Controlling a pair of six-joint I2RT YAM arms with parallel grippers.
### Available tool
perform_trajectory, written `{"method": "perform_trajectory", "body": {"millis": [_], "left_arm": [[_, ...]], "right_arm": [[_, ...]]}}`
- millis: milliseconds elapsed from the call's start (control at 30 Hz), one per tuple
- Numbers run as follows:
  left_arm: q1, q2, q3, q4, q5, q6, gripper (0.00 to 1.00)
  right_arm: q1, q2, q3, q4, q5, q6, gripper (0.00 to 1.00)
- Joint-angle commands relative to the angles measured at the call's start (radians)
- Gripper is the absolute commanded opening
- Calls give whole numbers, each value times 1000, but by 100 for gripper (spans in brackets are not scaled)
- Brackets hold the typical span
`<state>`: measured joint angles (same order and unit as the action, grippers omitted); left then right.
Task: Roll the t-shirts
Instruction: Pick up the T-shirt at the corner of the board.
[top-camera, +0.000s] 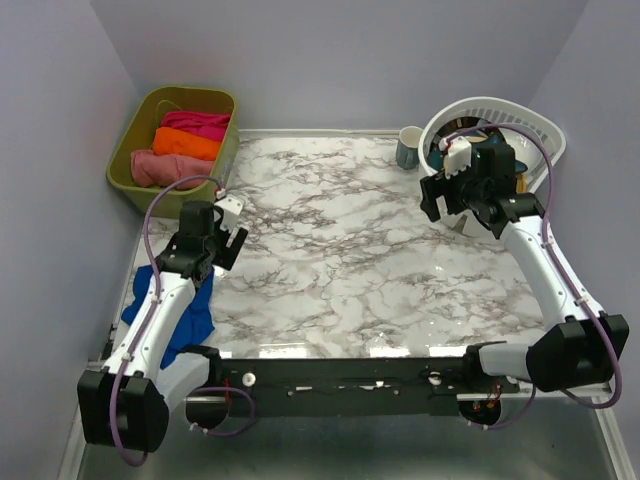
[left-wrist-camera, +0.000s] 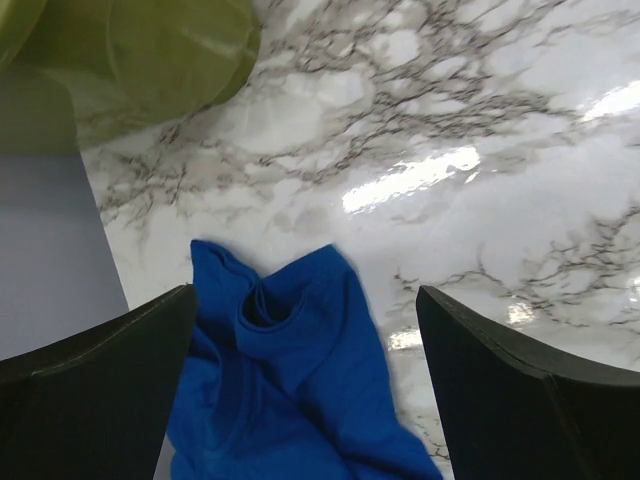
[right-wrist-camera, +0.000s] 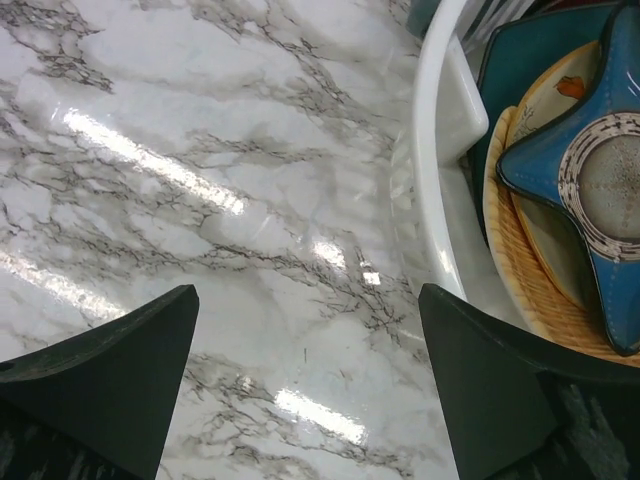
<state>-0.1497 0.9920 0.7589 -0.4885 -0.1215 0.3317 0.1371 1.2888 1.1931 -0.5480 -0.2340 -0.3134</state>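
One marble table (top-camera: 350, 250) held the whole job, and the royal-blue t-shirt (top-camera: 197, 305) lay crumpled at its near-left corner under the left arm, close to the wall at the left edge. The left gripper (top-camera: 232, 238) hung near the cloth, while the right gripper (top-camera: 447, 195) stood well apart beside the white basket (top-camera: 540, 125), each with fingers spread wide and holding nothing. You would have done best, I judge, to pinch one hem edge rather than the bunched fold, drag the shirt to the open middle, and flatten it with both arms before rolling.
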Motion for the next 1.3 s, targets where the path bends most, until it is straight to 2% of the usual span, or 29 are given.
{"method": "perform_trajectory", "body": {"millis": [0, 133, 300, 467, 600, 667, 833, 1100, 1167, 1200, 1267], "left_arm": [[74, 43, 16, 22, -128, -14, 99], [169, 106, 59, 19, -155, -17, 97], [209, 109, 53, -5, -132, -28, 91], [232, 56, 28, -7, -130, -31, 86], [308, 45, 45, -114, -129, -88, 85], [346, 33, 42, -151, -115, -100, 81], [401, -3, -41, -163, -84, -68, 74], [415, 175, -84, -200, -193, -91, 70], [415, 177, -76, -191, -187, -89, 59], [415, 159, -66, -188, -170, -83, 40], [414, 133, -33, -180, -121, -65, 17]], "right_arm": [[27, 56, 75, -27, -54, 11, 100], [29, 106, 122, -78, -129, -9, 100], [35, 84, 91, -127, -280, -176, 100], [35, 89, 114, -130, -284, -188, 100], [42, 98, 131, -139, -297, -193, 100], [44, 99, 126, -133, -300, -194, 100], [55, 112, 129, -138, -320, -202, 100], [71, 139, 163, -165, -320, -230, 100], [73, 145, 171, -168, -317, -228, 100], [75, 148, 181, -170, -317, -228, 100], [78, 155, 187, -173, -318, -228, 100]]}}
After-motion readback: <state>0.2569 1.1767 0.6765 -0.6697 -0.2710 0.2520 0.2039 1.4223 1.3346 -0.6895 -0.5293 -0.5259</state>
